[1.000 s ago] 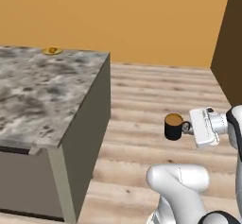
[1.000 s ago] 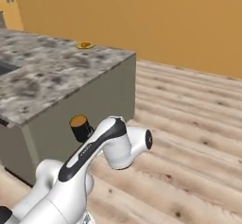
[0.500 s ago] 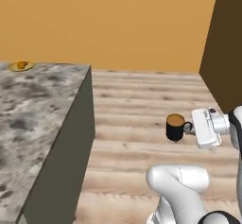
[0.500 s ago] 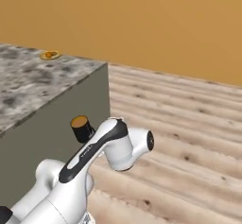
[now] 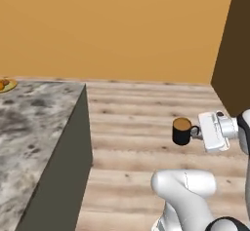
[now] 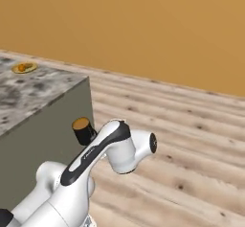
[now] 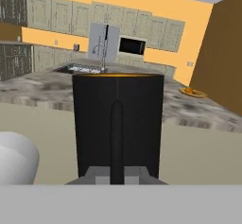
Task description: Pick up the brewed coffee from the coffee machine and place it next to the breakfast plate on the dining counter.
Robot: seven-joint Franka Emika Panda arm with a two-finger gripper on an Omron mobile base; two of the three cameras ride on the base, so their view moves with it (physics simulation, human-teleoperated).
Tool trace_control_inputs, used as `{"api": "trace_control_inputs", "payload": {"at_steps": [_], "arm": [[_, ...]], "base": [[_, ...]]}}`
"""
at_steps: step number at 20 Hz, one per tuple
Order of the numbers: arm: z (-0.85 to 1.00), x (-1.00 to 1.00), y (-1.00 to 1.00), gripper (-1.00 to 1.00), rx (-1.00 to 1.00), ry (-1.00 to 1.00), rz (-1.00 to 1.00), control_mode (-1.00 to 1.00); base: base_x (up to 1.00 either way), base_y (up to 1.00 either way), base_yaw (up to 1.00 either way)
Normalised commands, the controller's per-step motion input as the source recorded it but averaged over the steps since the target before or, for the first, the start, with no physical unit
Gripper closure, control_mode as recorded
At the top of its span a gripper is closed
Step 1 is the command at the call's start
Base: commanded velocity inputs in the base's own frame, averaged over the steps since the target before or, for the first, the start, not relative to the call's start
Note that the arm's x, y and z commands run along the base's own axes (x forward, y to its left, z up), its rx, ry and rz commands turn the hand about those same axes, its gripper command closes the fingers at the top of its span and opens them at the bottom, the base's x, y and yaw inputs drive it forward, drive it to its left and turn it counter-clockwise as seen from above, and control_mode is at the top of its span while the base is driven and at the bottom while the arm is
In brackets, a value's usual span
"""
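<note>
Hand: the hand (image 5: 197, 132) grips the brewed coffee (image 5: 181, 130) by its handle, upright above the floor.
Change: base has turned; the bench (image 5: 34, 127) slid left.
Plate: breakfast plate (image 5: 6, 85) at far corner.
Meaning: carry stage; placing remains.

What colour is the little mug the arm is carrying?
Black, brown coffee on top: the mug, clearest in the left base view.

Mottled marble dining counter (image 5: 34, 123) with olive sides, breakfast plate (image 6: 24, 67) at its far edge, plank floor (image 5: 146, 127) alongside
</note>
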Motion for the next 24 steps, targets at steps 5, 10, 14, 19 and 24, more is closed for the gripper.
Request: {"api": "trace_control_inputs", "payload": {"at_steps": [5, 10, 14, 19, 24], "arm": [[0.00, 0.00, 0.00, 1.00, 0.00, 0.00, 0.00, 1.00], [0.00, 0.00, 0.00, 1.00, 0.00, 0.00, 0.00, 1.00], [0.00, 0.00, 0.00, 1.00, 0.00, 0.00, 0.00, 1.00], [0.00, 0.00, 0.00, 1.00, 0.00, 0.00, 0.00, 1.00], [0.00, 0.00, 0.00, 1.00, 0.00, 0.00, 0.00, 1.00]], "base": [[1.00, -0.38, 0.13], [1.00, -0.43, 0.31], [1.00, -0.51, 0.41], [1.00, -0.62, 0.42], [1.00, -0.53, 0.48]]}}
